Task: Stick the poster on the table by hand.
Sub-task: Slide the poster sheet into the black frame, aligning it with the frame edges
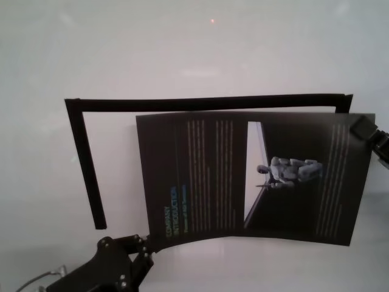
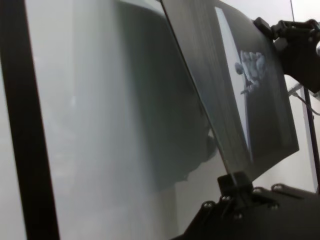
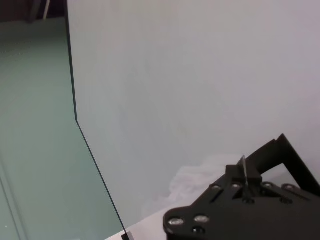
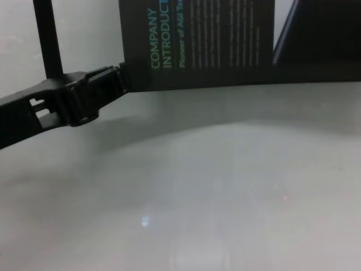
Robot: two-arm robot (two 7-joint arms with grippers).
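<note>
left end effector and right end effector pinching poster corners, seemingly above table

Glossy poster, smooth glossy table

Poster: black sheet, yellow-green heading at its 7 o'clock corner, columns of pale fine text, white diagonal stripe, grey seated figure. Table: plain pale grey-white. Frame strip: black.
</note>
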